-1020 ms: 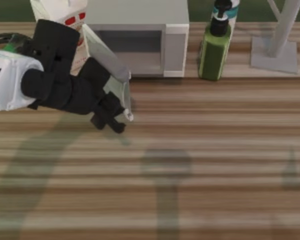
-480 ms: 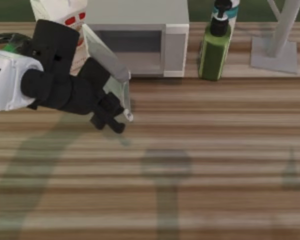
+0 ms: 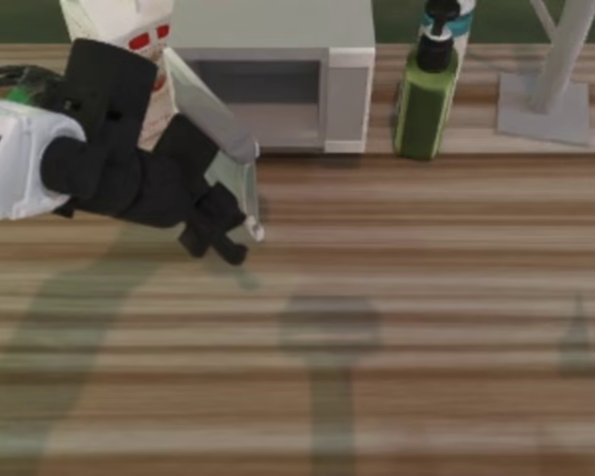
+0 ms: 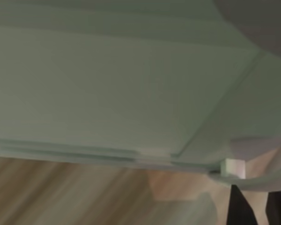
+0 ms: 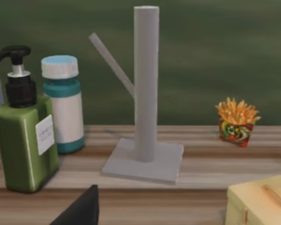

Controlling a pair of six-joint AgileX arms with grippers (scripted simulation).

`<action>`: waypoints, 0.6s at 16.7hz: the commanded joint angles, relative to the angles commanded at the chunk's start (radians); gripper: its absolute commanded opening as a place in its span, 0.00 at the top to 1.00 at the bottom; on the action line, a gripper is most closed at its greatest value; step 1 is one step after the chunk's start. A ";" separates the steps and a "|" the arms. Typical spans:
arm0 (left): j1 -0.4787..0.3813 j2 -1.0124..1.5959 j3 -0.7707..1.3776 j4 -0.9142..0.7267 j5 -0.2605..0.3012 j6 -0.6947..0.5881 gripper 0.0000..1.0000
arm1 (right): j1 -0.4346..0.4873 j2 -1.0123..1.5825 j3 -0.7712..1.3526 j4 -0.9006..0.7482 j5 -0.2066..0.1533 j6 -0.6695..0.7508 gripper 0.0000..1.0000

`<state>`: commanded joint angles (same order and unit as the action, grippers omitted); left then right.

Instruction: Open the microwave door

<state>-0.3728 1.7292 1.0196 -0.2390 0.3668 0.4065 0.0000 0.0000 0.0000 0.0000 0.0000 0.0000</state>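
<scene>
The microwave [image 3: 278,79] stands at the far edge of the table [image 3: 426,317], left of centre, its dark cavity open to view. The microwave door [image 3: 210,134] is swung well out from the body on its hinge at the cavity's left side, its free edge with the white handle [image 3: 255,230] pointing toward the near side of the table. In the left wrist view the door's pale panel [image 4: 107,93] fills most of the picture, very close to the camera.

The left gripper [image 3: 218,236] sits at the door's free edge, right by the handle; whether its fingers are clamped on the handle or spread I cannot tell. Over the last second nothing has shifted: door angle and arm pose are the same. That suggests the swing has only paused, and the opening looks not yet done.

The right arm is out of the top view, parked off the table's right side; its wrist view looks at a green pump bottle [image 5: 23,140], a teal-capped bottle [image 5: 63,103] and a grey stand [image 5: 145,93] at the far right. A white carton with red marks [image 3: 129,30] stands just left of the microwave.
</scene>
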 joint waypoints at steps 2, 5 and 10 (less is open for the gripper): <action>0.010 -0.001 0.002 -0.008 0.010 0.021 1.00 | 0.000 0.000 0.000 0.000 0.000 0.000 0.00; 0.026 -0.004 0.005 -0.019 0.027 0.052 1.00 | 0.000 0.000 0.000 0.000 0.000 0.000 0.00; 0.029 -0.003 0.004 -0.021 0.029 0.057 1.00 | 0.000 0.000 0.000 0.000 0.000 0.000 0.00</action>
<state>-0.3440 1.7257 1.0241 -0.2601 0.3957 0.4637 0.0000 0.0000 0.0000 0.0000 0.0000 0.0000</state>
